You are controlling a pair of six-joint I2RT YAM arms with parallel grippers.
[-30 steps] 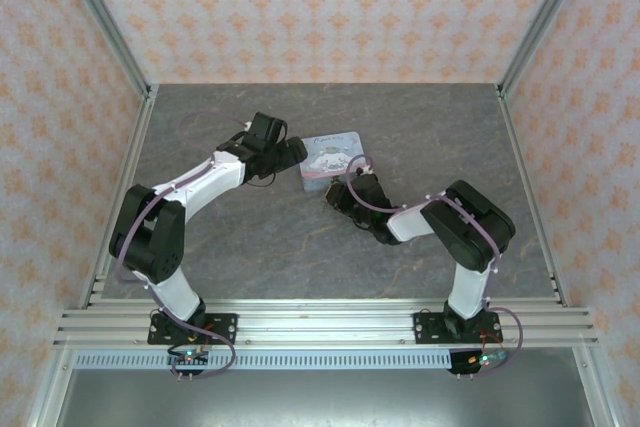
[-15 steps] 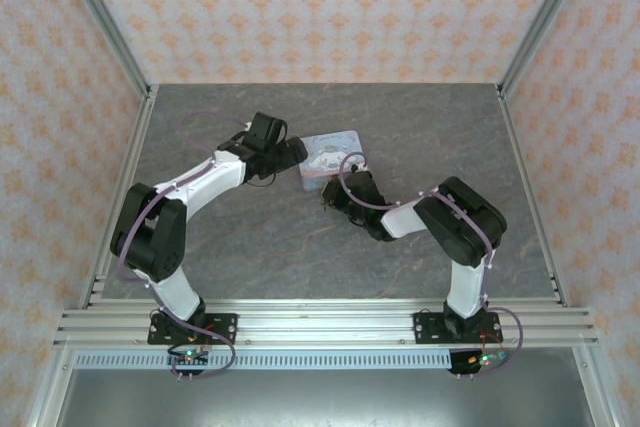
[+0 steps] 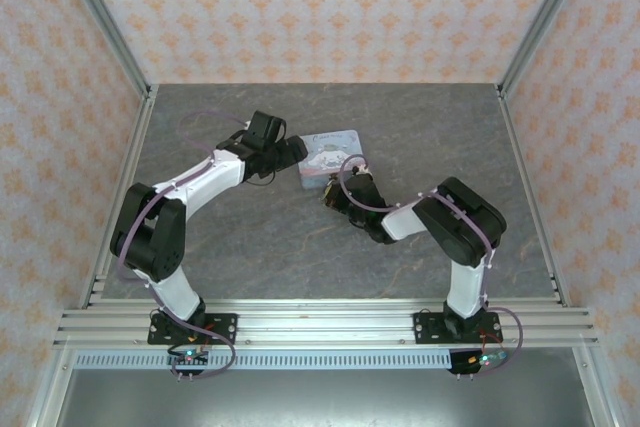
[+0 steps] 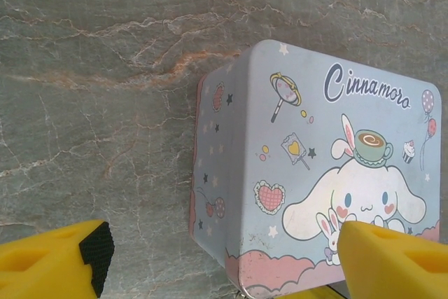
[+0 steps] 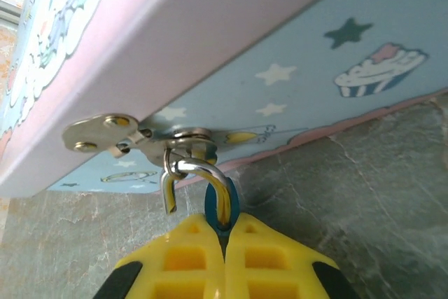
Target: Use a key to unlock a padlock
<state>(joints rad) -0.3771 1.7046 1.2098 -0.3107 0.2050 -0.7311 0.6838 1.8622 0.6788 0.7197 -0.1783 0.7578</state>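
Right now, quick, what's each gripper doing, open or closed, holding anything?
Left gripper: open over the tin's corner, holding nothing.
Right gripper: shut on the padlock.

The tin (image 4: pixel 280 124) carries dark cursive lettering on its lid reading "Cinnamoro", just above the white long-eared cartoon figure (image 4: pixel 357 201).

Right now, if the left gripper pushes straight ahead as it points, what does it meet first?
Likely the Cinnamoroll tin: it sits right ahead of the open left gripper, with one finger overlapping its lid corner. Depth is unclear.
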